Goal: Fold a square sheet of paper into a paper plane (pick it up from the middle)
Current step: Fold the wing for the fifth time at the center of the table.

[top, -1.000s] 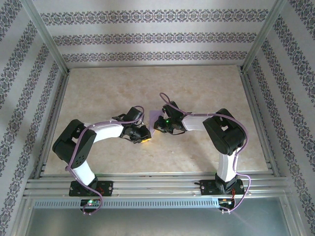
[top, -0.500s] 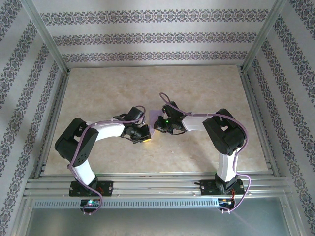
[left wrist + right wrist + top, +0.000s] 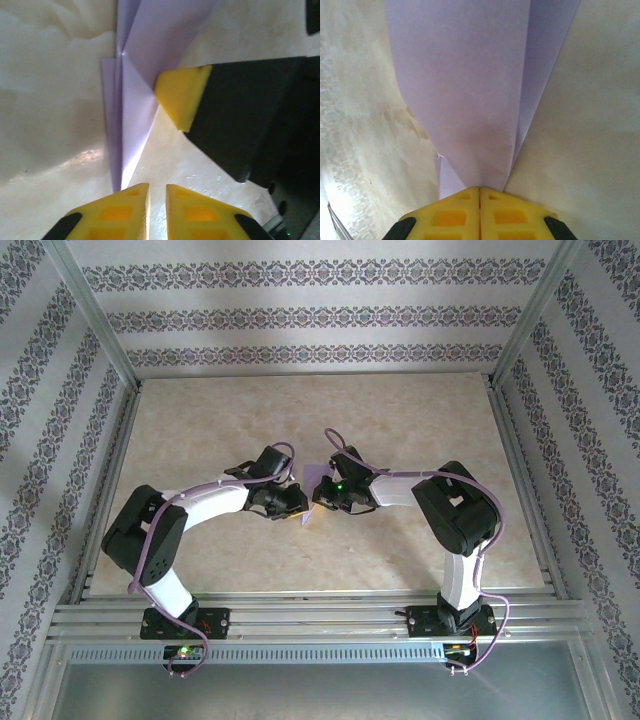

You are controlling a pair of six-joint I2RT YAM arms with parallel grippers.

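One paper plane (image 3: pixel 137 75); two arms, left arm (image 3: pixel 205 505), right arm (image 3: pixel 400 488); one table (image 3: pixel 400 420).

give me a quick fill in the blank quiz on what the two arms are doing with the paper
1. The ___ end effector is pinched shut on the folded lavender paper.
2. The left end effector grips ___; a narrow gap shows between its fingers.
3. Both end effectors have ___ fingertips.
Missing words: right; nothing; yellow

Thin matte lavender paper plane (image 3: pixel 465 90), smooth yellow plastic pads (image 3: pixel 450 215) on right gripper (image 3: pixel 479 192), faintly glossy marbled tabletop (image 3: pixel 580 150)
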